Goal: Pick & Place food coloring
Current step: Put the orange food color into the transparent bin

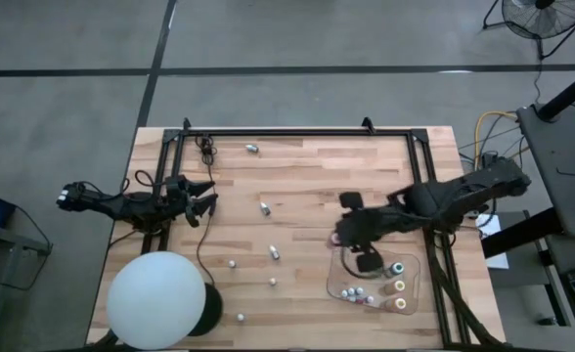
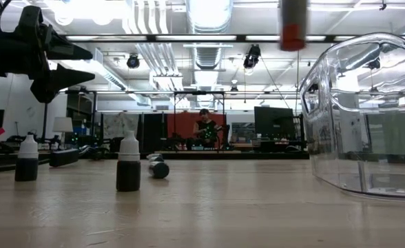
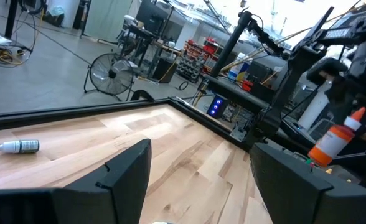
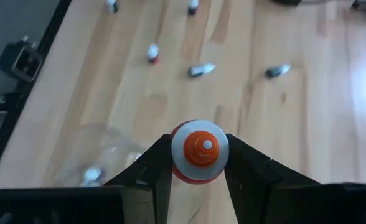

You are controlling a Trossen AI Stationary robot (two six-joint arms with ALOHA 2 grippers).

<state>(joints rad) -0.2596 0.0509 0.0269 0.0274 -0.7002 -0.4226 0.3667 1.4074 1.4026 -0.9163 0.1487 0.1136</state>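
Several small food coloring bottles stand or lie on the wooden table, among them one (image 1: 265,207) near the middle, one (image 1: 274,252) nearer the front and one (image 3: 18,146) on its side. More sit in the clear tray (image 1: 410,293) at the front right. My right gripper (image 1: 351,235), just left of the tray's far corner and above the table, is shut on an orange bottle (image 4: 198,152) with a white-and-orange cap. At the table's left edge my left gripper (image 1: 204,200) hangs level and open with nothing in it. My right gripper pinches the orange bottle between its two fingers, one on each side of its upper body (image 4: 178,167) just under the cap. The fingers slant down from the table's right side. The bottle (image 3: 333,142) is lifted clear of the table, tilted, cap end (image 3: 357,115) uppermost.
A big white ball (image 1: 155,298) sits at the table's front left corner. A black frame (image 1: 297,132) runs along the far edge and both sides. Loose bottles (image 1: 233,262) dot the middle strip between the arms. A person sits far off in the room (image 2: 204,127).
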